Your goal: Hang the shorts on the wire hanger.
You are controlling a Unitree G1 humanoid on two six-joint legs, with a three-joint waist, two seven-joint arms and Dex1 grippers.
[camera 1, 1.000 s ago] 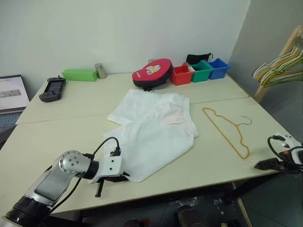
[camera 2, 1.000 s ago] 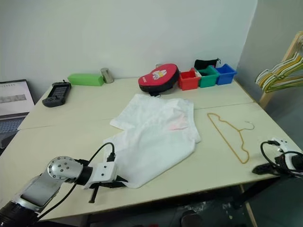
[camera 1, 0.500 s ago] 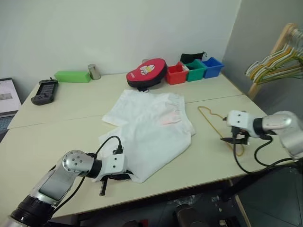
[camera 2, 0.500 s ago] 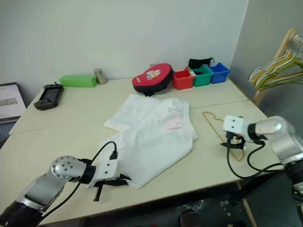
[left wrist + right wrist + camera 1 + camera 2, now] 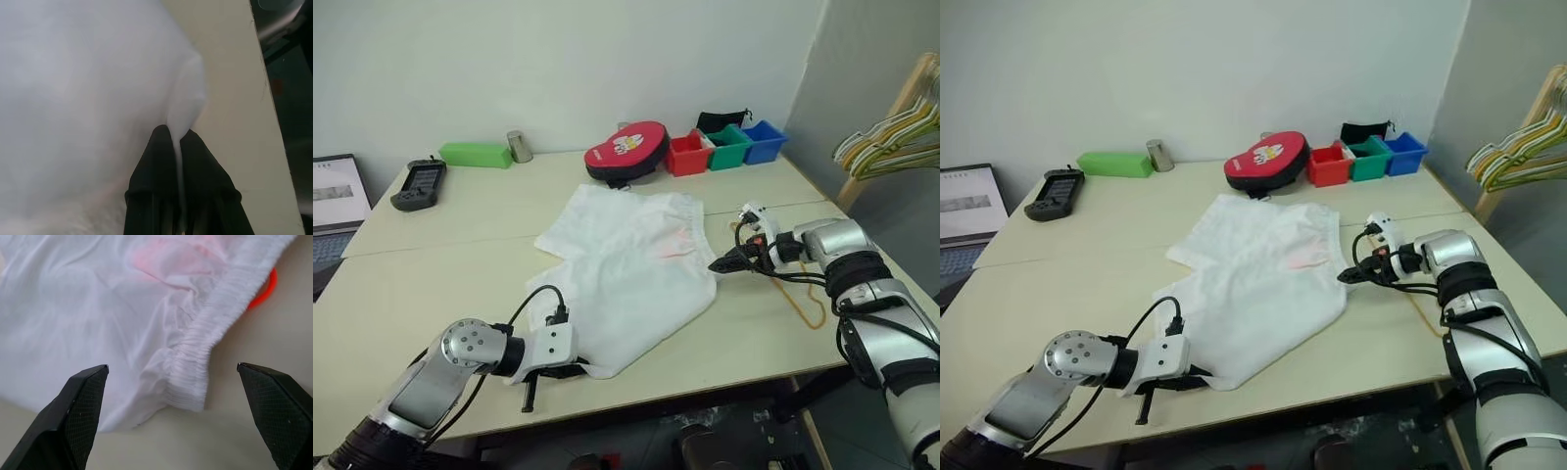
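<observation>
Since a second ago your right gripper (image 5: 717, 264) has swung in from the table's (image 5: 440, 284) right edge to the shorts' (image 5: 626, 264) waistband corner, fingers spread wide. Shorts: large, white, thin, faint pink mark, gathered waistband, flat mid-table. Wire hanger (image 5: 800, 284): thin tan, beside them under your right arm. Your left gripper (image 5: 175, 147) pinches the near hem.

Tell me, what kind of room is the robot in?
Probably a workroom or lab rather than a home: plain pale tables pushed together against a bare wall, small red, green and blue bins at the back, a laptop at the edge, and a wooden rack of hangers.
</observation>
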